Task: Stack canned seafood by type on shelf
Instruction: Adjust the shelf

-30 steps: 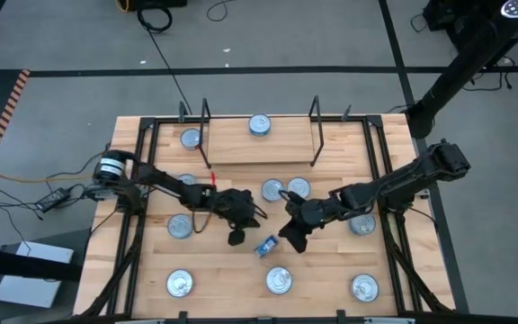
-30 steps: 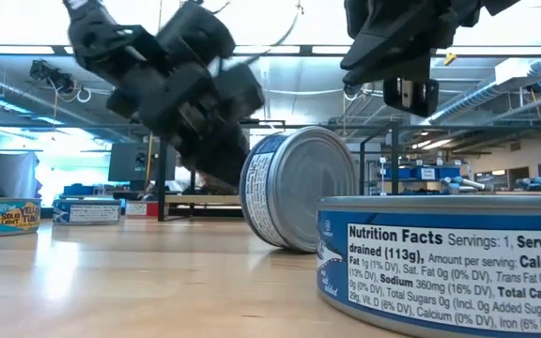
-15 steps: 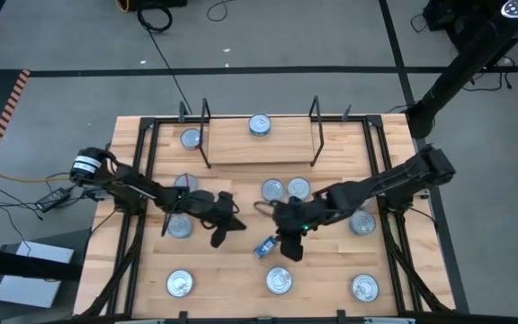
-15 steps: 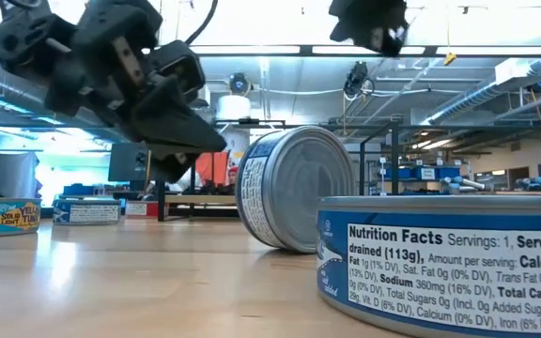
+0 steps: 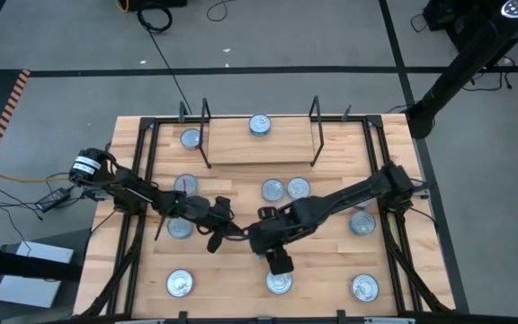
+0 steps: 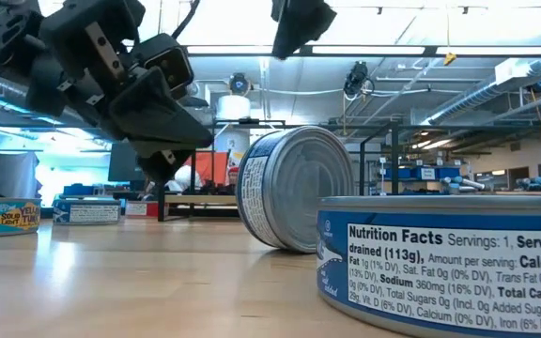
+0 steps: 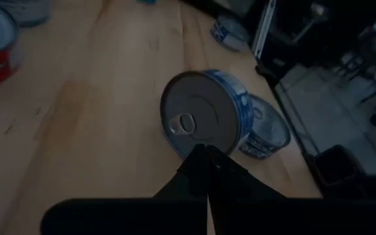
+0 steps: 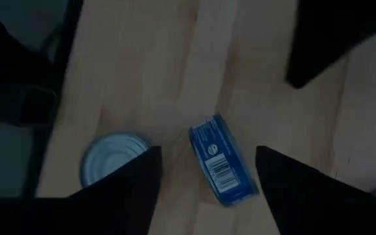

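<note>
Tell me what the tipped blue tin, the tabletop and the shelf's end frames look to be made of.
The tipped blue tin looks like metal: a shiny silver lid with a pull tab and a glossy printed label, probably paper or film. The tabletop looks like pale planked wood with a smooth satin sheen. The shelf's end frames seem to be thin black wire, likely coated metal.

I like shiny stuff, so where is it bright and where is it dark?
Low view: ceiling lights glare behind the tilted blue can, and the table gleams. Left wrist view: dim, that can's lid looks grey. Right wrist view: dark, the can shows edge-on.
</note>
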Controlling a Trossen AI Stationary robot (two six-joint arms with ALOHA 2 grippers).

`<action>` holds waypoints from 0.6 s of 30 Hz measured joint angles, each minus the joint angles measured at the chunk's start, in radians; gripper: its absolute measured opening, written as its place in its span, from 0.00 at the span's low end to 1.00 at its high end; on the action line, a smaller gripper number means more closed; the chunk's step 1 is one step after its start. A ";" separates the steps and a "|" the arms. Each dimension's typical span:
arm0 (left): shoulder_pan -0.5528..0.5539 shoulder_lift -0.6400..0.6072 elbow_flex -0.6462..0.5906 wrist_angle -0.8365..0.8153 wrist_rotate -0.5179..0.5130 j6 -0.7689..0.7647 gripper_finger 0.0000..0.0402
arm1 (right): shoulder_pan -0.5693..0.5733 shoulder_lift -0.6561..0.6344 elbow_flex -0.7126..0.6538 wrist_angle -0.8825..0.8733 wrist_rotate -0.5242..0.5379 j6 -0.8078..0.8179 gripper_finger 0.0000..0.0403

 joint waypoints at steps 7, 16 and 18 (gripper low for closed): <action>-0.012 0.000 -0.134 0.288 -0.057 -0.095 0.00 | 0.009 0.085 0.031 -0.088 0.025 -0.120 0.73; -0.045 0.001 -0.208 0.390 -0.087 -0.099 0.00 | 0.001 0.127 0.031 -0.094 0.079 -0.194 0.72; -0.045 0.001 -0.209 0.388 -0.086 -0.094 0.00 | -0.004 0.132 0.030 -0.102 0.073 -0.194 0.71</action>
